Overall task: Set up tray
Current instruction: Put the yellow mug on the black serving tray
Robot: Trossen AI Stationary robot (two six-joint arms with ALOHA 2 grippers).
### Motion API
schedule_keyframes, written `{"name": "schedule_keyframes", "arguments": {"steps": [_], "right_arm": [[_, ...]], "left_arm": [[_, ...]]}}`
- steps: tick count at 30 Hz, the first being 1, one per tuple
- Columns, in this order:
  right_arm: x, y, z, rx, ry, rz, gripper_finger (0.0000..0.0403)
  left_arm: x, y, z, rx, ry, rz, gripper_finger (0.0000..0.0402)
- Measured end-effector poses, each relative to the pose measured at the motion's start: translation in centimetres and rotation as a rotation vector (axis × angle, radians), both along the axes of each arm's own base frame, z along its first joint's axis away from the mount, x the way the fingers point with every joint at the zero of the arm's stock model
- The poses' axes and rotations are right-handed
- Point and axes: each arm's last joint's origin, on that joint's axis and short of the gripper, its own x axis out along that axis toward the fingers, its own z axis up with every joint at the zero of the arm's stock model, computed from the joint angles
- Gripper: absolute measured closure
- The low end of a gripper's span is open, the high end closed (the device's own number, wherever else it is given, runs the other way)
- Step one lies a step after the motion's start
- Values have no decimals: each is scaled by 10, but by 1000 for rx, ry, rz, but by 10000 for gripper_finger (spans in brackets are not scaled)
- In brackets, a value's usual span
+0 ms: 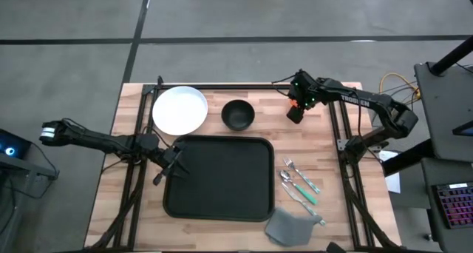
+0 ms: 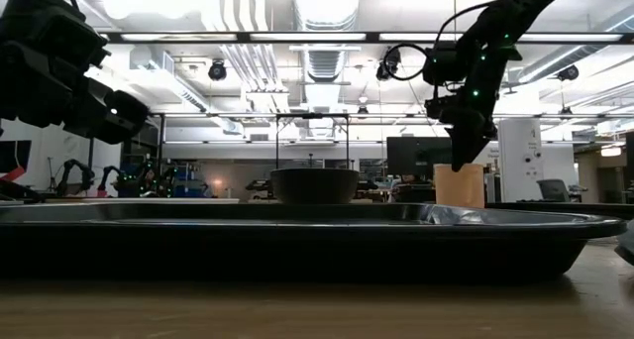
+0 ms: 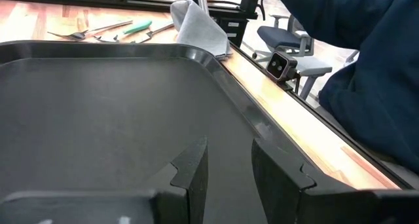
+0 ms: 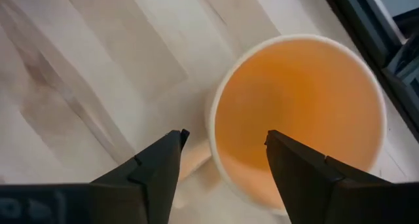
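The black tray (image 1: 218, 177) lies flat in the middle of the table, near its front edge. My left gripper (image 3: 229, 155) stands open over the tray's left rim (image 1: 168, 180). At the far right, an orange cup (image 2: 461, 185) stands upright on the wood. My right gripper (image 4: 222, 145) points down at it, open, with one finger (image 4: 160, 165) outside the cup's wall (image 4: 213, 129) and the other (image 4: 294, 165) above its hollow. In the high view the gripper (image 1: 295, 114) hides the cup.
A white plate (image 1: 179, 109) and a black bowl (image 1: 238, 114) sit behind the tray. Cutlery (image 1: 299, 185) and a grey napkin (image 1: 290, 225) lie to its right. A person in dark blue (image 3: 366, 54) is beyond the table's front edge.
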Motion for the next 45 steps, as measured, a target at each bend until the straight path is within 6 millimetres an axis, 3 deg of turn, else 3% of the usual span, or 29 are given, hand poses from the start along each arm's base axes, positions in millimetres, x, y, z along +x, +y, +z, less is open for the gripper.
{"name": "schedule_keyframes", "arguments": {"steps": [8,18,31,38,45], "right_arm": [[-2,2,-5,26,5,0,255],[-2,3,-6,35,2,-6,385],[5,16,3,51,-57,86,394],[21,42,36,53,-153,230,394],[50,77,70,51,-201,444,394]], "left_arm": [[0,0,0,0,0,0,303],[0,0,0,0,0,0,303],[0,0,0,0,0,0,303],[0,0,0,0,-1,0,303],[1,0,3,-39,-4,10,303]]}}
